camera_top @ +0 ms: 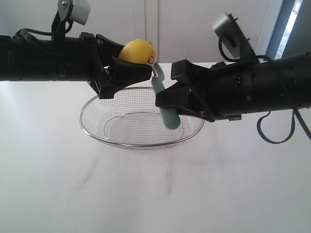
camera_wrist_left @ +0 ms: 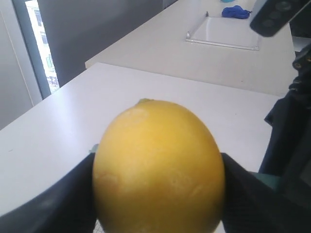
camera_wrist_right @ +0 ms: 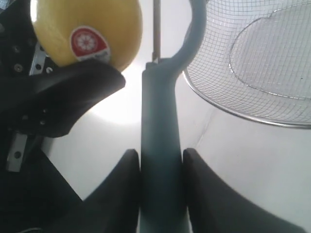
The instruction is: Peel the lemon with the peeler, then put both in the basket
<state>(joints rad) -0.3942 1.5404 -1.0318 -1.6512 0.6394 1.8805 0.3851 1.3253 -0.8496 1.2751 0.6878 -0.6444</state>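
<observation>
My left gripper (camera_top: 127, 65) is shut on the yellow lemon (camera_top: 137, 51), holding it in the air above the basket's (camera_top: 92, 127) far rim. The lemon (camera_wrist_left: 159, 167) fills the left wrist view between the two dark fingers (camera_wrist_left: 53, 206). Its white-and-red sticker (camera_wrist_right: 89, 43) faces the right wrist camera. My right gripper (camera_top: 171, 94) is shut on the pale teal handle of the peeler (camera_top: 165, 104), which stands nearly upright. The peeler (camera_wrist_right: 162, 141) sits between the black fingertips (camera_wrist_right: 124, 179), and its head is right beside the lemon's sticker side. The wire-mesh basket (camera_wrist_right: 228, 109) holds nothing.
The white table (camera_top: 155, 189) stretches in front of the basket. In the left wrist view a second white counter carries a clear tray (camera_wrist_left: 221, 33) and a blue object (camera_wrist_left: 235, 10) far behind. A window (camera_wrist_left: 41, 53) stands to one side.
</observation>
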